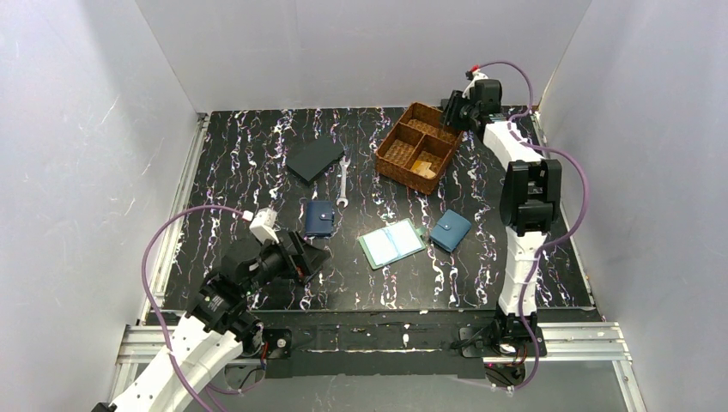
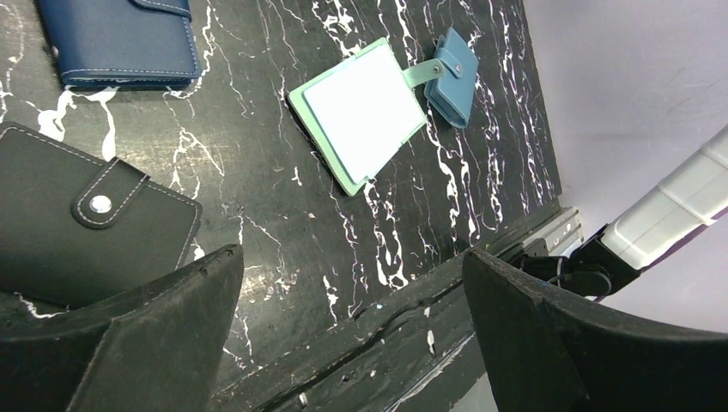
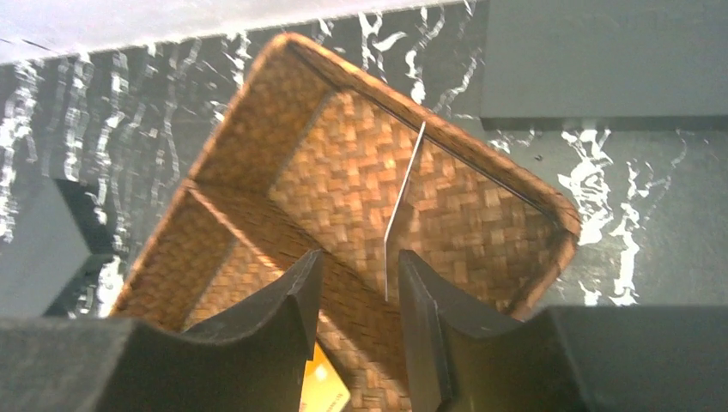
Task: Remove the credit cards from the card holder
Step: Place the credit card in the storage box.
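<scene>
The mint-green card holder [image 1: 391, 243] lies open on the table, pale inside facing up; it also shows in the left wrist view [image 2: 360, 112]. No card shows in it. A tan-golden credit card [image 3: 324, 388] lies in the wicker basket [image 3: 257, 146], and it also shows in the top view [image 1: 421, 165]. A second thin card [image 3: 403, 210], seen edge-on, stands in the basket's far compartment just beside one fingertip. My right gripper [image 3: 359, 273] hovers over the basket, jaws apart and not clamping the card. My left gripper [image 2: 352, 266] is wide open and empty above the table's near edge.
A brighter blue wallet [image 1: 451, 230] lies right of the card holder, its tab touching it. A navy wallet [image 1: 319, 218], a wrench [image 1: 342, 182] and a flat black case [image 1: 314, 160] lie mid-table. A black snap wallet [image 2: 86, 223] lies by my left gripper.
</scene>
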Action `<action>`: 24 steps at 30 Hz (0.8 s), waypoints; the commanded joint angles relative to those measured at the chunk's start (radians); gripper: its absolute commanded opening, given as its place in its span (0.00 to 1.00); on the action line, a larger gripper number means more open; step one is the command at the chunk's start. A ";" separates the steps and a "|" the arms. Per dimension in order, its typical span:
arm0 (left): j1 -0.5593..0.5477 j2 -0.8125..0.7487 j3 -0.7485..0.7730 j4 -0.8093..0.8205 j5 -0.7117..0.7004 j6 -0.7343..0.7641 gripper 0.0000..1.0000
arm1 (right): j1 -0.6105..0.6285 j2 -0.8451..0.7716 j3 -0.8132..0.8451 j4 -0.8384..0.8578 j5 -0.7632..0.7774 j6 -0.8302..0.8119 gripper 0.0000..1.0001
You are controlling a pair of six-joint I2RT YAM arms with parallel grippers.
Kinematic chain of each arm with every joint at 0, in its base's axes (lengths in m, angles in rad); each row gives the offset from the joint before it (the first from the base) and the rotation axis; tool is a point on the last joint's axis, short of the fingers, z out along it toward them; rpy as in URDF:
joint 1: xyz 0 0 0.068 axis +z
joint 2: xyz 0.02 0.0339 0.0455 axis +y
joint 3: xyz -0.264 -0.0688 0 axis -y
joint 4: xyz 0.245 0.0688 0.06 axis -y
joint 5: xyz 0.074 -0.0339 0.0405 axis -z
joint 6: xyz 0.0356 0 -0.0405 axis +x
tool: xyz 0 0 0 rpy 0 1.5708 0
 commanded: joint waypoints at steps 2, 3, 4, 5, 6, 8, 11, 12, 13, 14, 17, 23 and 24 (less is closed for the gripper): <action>0.004 0.047 0.014 0.054 0.061 -0.010 0.98 | -0.050 -0.009 0.098 -0.094 0.057 -0.084 0.48; 0.004 0.053 0.016 0.057 0.069 -0.011 0.98 | -0.061 -0.028 0.092 -0.105 0.056 -0.098 0.49; 0.004 0.060 0.014 0.062 0.078 -0.013 0.98 | -0.073 -0.049 0.082 -0.110 0.053 -0.117 0.50; 0.004 0.064 0.012 0.068 0.085 -0.016 0.98 | -0.083 -0.083 0.064 -0.117 0.047 -0.136 0.51; 0.004 0.068 0.008 0.077 0.094 -0.020 0.98 | -0.086 -0.110 0.047 -0.122 0.039 -0.159 0.53; 0.003 0.071 -0.002 0.100 0.113 -0.030 0.98 | -0.086 -0.163 0.014 -0.145 -0.005 -0.215 0.59; 0.003 0.081 -0.010 0.116 0.133 -0.047 0.98 | -0.086 -0.229 -0.018 -0.230 -0.171 -0.351 0.63; 0.004 0.086 -0.010 0.115 0.139 -0.051 0.98 | -0.087 -0.248 -0.029 -0.255 -0.218 -0.384 0.64; 0.004 0.091 -0.010 0.116 0.146 -0.054 0.98 | -0.087 -0.274 -0.052 -0.274 -0.256 -0.409 0.64; 0.004 0.096 -0.010 0.120 0.155 -0.058 0.98 | -0.086 -0.287 -0.065 -0.286 -0.284 -0.423 0.64; 0.004 0.101 -0.010 0.127 0.176 -0.067 0.98 | -0.086 -0.346 -0.120 -0.355 -0.422 -0.509 0.67; 0.004 0.139 0.000 0.122 0.210 -0.080 0.98 | -0.087 -0.480 -0.204 -0.620 -0.608 -0.716 0.98; 0.004 0.151 0.000 0.128 0.221 -0.081 0.98 | -0.086 -0.515 -0.234 -0.643 -0.595 -0.742 0.98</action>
